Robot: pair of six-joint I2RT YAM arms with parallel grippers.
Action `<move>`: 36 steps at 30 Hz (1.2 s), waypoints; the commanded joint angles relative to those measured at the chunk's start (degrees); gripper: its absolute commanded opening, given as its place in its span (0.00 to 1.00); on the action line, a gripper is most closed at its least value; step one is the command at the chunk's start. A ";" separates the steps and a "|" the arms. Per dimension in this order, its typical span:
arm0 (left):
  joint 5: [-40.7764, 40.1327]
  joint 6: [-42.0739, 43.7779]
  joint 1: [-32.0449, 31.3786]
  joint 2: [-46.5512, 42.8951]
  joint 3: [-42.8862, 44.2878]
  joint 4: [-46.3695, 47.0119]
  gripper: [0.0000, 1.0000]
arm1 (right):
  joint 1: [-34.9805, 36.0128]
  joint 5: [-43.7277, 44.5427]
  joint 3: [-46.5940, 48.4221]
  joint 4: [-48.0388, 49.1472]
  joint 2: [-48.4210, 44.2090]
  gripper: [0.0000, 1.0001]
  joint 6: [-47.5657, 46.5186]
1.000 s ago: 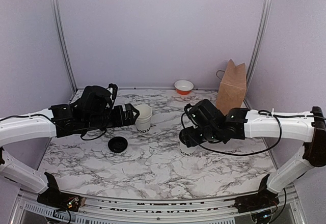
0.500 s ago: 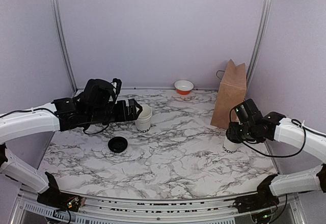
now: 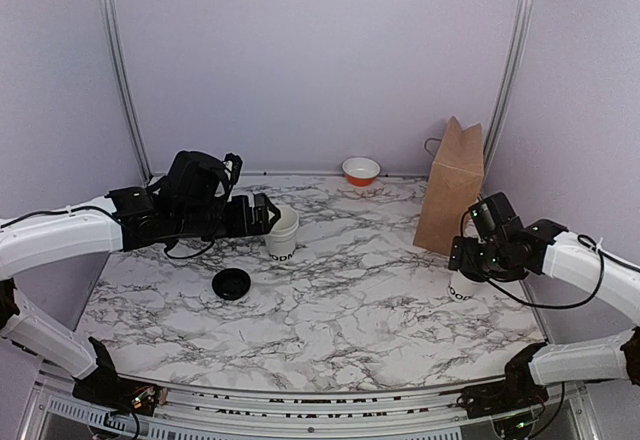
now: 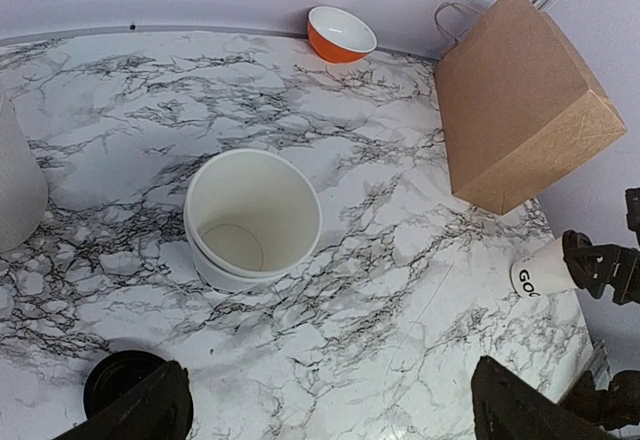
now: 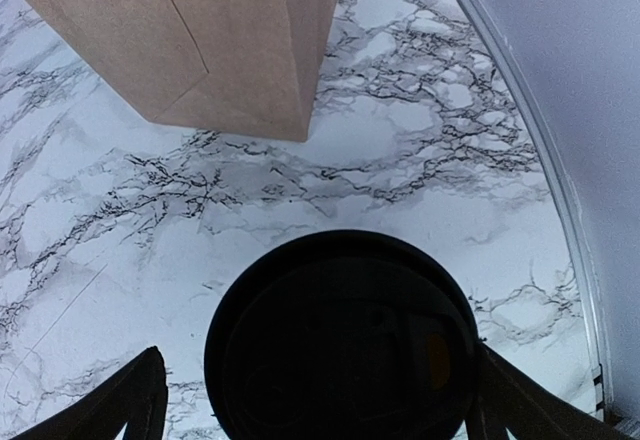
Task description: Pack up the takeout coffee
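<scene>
My right claw (image 5: 318, 370), clamped on the takeout coffee (image 3: 461, 289) a moment ago, now stands apart directly above it, hiding all but its lettered base; my left claw (image 4: 325, 395) gapes wide, half cropped.

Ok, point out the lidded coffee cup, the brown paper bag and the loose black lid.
lidded coffee cup (image 5: 345, 345), right wrist view, centre of its black lid
brown paper bag (image 3: 452, 190), top external view, front face
loose black lid (image 3: 231, 283), top external view, its middle
</scene>
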 commanded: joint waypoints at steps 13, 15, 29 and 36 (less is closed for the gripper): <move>3.38 -1.30 0.96 -4.77 2.90 -9.79 0.99 | -0.46 -2.63 8.97 -4.73 -4.17 1.00 0.78; 2.49 -1.17 1.05 -6.58 2.10 -10.27 0.99 | -0.49 -3.36 10.40 -3.95 -5.58 1.00 0.15; 2.46 -6.06 0.83 -11.21 -3.15 -9.00 0.99 | -16.05 -21.96 32.60 5.20 7.66 0.98 -11.24; -1.35 -8.53 0.62 -11.28 -1.00 -8.70 0.99 | -27.87 -28.75 40.71 9.99 19.53 0.97 -11.16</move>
